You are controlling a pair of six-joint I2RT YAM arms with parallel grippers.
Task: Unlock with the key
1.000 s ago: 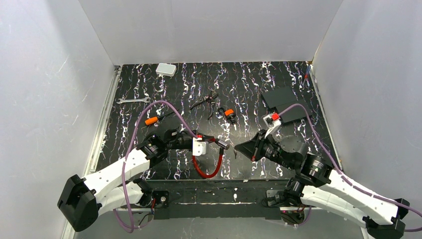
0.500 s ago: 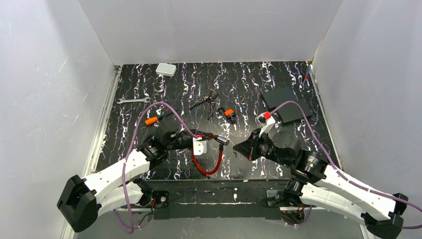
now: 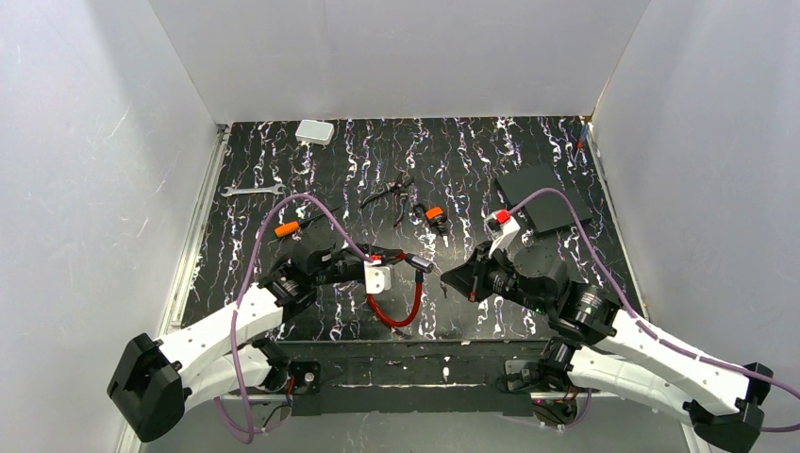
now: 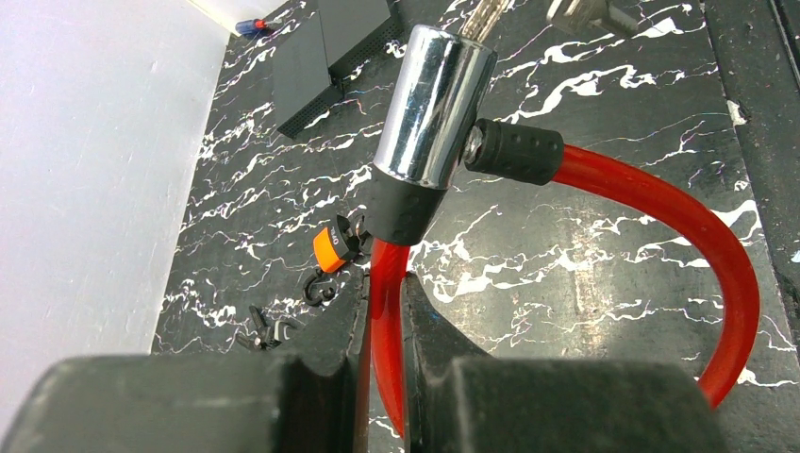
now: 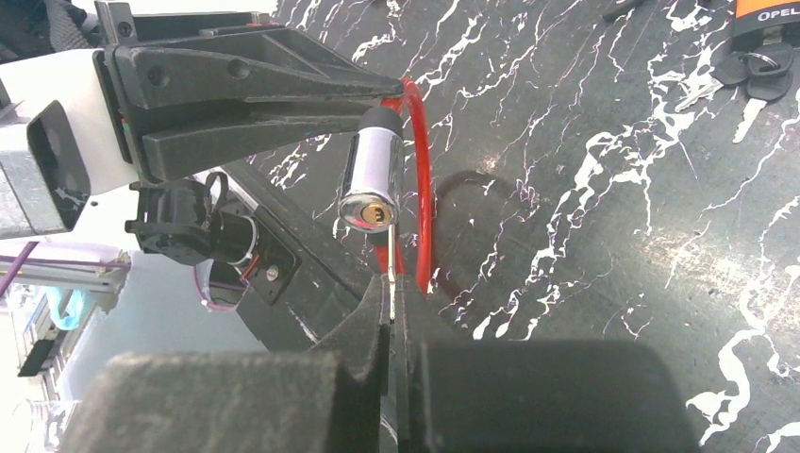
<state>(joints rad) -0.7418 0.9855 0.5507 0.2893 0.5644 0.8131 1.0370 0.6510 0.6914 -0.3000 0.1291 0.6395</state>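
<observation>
You're at insertion: left gripper [image 4: 385, 326] pinches the red cable [image 4: 679, 212], right gripper [image 5: 392, 307] pinches the key [image 5: 390, 269], whose tip must meet the keyhole [image 5: 369, 215].

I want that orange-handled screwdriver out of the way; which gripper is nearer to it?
Left. The left gripper, jaws shut on the red cable lock, sits right of the orange-handled screwdriver; the right gripper, holding the key, is farther right, beyond the lock.

White box [image 3: 314, 132]: far edge, left of centre.
Wrench [image 3: 251, 191]: flat, near the left edge.
Orange-handled screwdriver [image 3: 286, 229]: nearer than the wrench.
Pliers [image 3: 389, 193]: mid-table.
Black-and-orange piece [image 3: 435, 216]: just right of the pliers.
Flat black box [image 3: 542, 196]: right side.
</observation>
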